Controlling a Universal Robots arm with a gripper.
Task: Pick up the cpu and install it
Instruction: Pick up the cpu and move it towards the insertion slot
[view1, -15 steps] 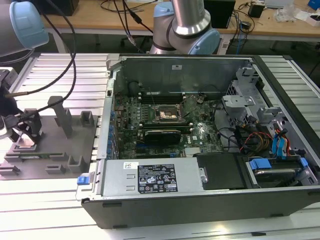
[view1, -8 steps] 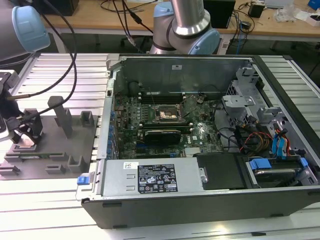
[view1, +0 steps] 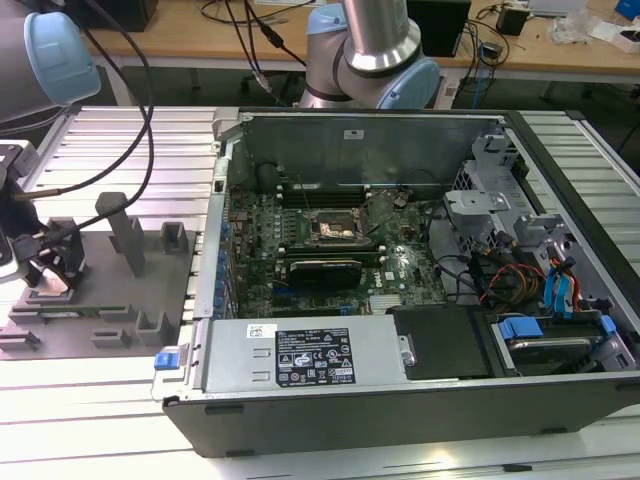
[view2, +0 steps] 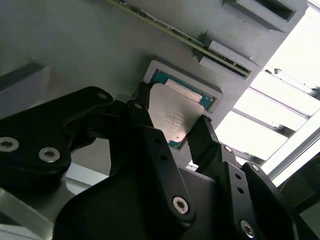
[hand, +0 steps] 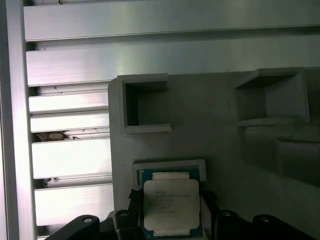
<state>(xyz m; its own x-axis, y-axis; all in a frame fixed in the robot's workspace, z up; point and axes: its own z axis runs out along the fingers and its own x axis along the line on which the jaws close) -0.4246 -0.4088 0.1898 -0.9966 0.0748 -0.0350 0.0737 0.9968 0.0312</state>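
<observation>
Since the cpu (hand: 171, 204) lies flat in a tray (hand: 220, 145) pocket at the exterior view's left, my gripper (view2: 172, 120) is open around its two side edges, probably to lift it level; further right, the socket (view1: 338, 230) sits in the case (view1: 350, 140).

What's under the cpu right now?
A raised pocket of the grey holder frames the cpu; what lies directly beneath is covered by the chip itself.

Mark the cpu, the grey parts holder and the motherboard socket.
cpu (hand: 171, 202): first wrist view, middle of its silver top.
grey parts holder (hand: 220, 150): first wrist view, bare flat surface.
motherboard socket (view1: 335, 229): exterior view, centre of its metal frame.
</observation>
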